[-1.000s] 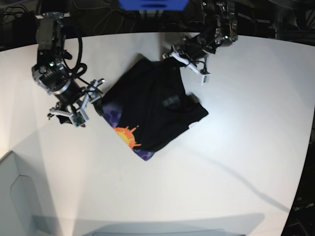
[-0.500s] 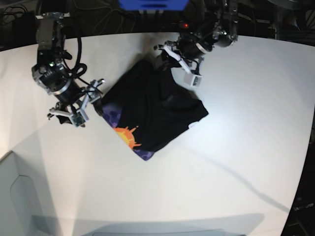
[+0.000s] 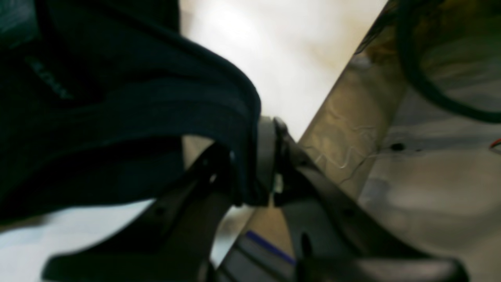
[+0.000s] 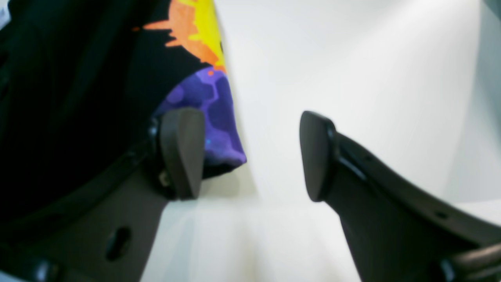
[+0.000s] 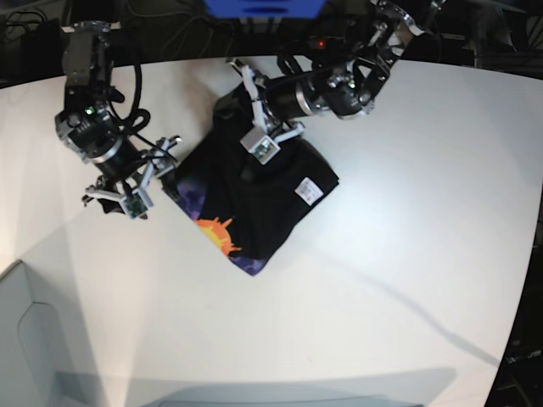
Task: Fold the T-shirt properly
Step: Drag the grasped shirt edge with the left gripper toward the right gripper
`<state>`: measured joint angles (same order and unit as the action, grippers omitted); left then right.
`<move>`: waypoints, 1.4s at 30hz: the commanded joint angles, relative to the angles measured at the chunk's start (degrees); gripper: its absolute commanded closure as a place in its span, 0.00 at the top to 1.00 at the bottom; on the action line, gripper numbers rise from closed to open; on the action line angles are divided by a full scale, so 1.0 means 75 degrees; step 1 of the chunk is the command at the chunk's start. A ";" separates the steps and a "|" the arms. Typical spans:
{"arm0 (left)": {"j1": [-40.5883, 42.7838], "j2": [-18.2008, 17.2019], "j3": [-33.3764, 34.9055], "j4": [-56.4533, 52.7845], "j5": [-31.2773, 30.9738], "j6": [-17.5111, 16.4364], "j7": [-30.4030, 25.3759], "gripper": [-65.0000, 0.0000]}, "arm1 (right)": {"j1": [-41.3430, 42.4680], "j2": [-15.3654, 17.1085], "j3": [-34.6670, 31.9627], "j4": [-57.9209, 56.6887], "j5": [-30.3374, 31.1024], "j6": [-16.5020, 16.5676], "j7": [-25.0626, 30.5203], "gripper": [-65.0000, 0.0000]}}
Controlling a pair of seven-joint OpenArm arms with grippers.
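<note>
The T-shirt lies on the table, sun print nearest. At its left edge hangs the right gripper, spread wide and empty. Farther back, the left gripper pinches a lifted black fold.

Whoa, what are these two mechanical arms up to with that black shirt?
They are folding a T-shirt on a white table. The left tool is shut on a black edge of the cloth, holding it over the shirt's far end. The right tool stands open and empty beside the purple and orange print. A small white label faces up.
</note>
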<state>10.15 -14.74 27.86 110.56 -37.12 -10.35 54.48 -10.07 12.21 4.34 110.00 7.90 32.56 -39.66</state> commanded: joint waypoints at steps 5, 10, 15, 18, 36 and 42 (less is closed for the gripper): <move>0.0000 -0.0232 0.0007 -0.0107 -0.0120 -0.0033 -0.0073 0.00 | 0.0082 0.0043 0.0037 0.0133 0.0078 0.0108 0.0183 0.60; 0.0000 -0.0232 -0.0004 -0.0658 -0.0120 -0.0033 -0.0131 0.00 | 0.0082 0.0043 0.0002 0.0133 0.0078 0.0108 0.0183 0.60; 0.0000 -0.0220 -0.0028 -0.0834 -0.0131 -0.0033 -0.0143 0.01 | 0.0082 0.0043 0.0002 0.0133 0.0078 0.0108 0.0183 0.60; 0.0071 -0.0220 -0.0403 -0.0799 -0.0202 -0.0033 -0.0143 0.01 | 0.0082 0.0043 0.0002 0.0133 0.0078 0.0108 0.0183 0.60; 0.1114 -0.0232 -0.1763 -0.0002 -0.0178 -0.0033 -0.0143 0.71 | 0.0187 0.0031 -0.0010 0.0133 0.0078 0.0108 0.0171 0.60; 0.1629 0.0143 -0.3650 0.0338 -0.0214 -0.0033 -0.0155 0.80 | 0.0199 -0.0063 0.0013 0.0133 0.0078 0.0108 0.0171 0.60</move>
<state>22.83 -13.52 -0.10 112.05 -37.45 -10.35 54.06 -9.19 11.44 4.36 109.97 7.79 32.56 -39.70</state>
